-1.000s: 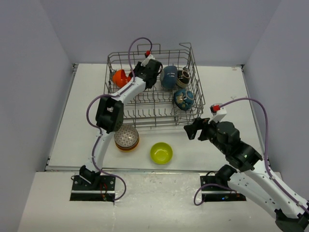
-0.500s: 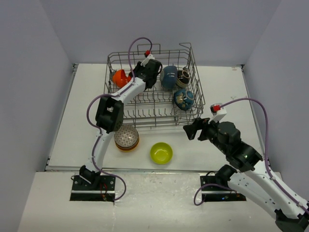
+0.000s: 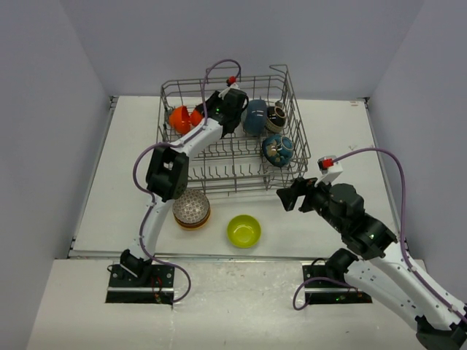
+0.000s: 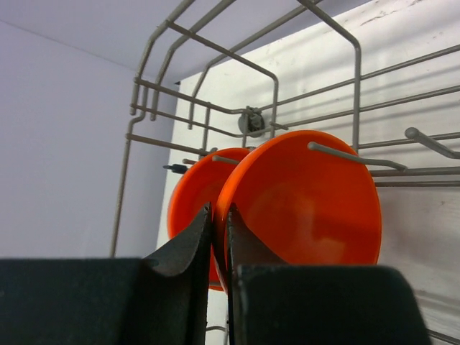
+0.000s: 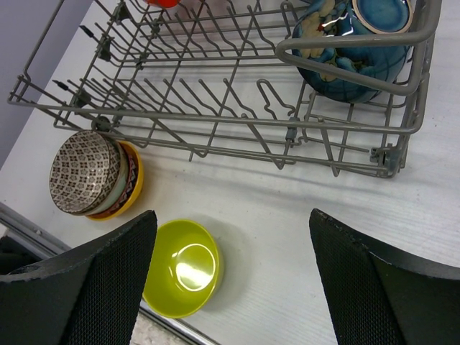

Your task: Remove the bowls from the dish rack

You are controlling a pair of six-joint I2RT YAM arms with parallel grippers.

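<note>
Left gripper (image 4: 218,212) is reaching into the back left corner of the rack (image 3: 219,179). Its fingers are nearly together and pinch the rim of the orange bowl (image 4: 302,208), which stands on edge between the tines. Another orange-ish bowl (image 4: 188,208) stands right behind it, so close I can't tell if they touch.

Right gripper (image 5: 231,215) is spread wide with nothing in it. It hangs over the surface (image 3: 328,138) just off the rack's front right corner.

On the right side of the rack, the blue bowl (image 3: 255,117) and the black-and-cream bowl (image 3: 276,117) sit next to each other at the back. The teal patterned bowl (image 5: 345,50) is nearer the front, tipped on its side.

Already out on the surface in front of the rack: a yellow-green bowl (image 5: 181,267) sitting upright, and to its left a small stack (image 5: 90,176) of upright bowls with a patterned one on top. The two are near each other but apart.
</note>
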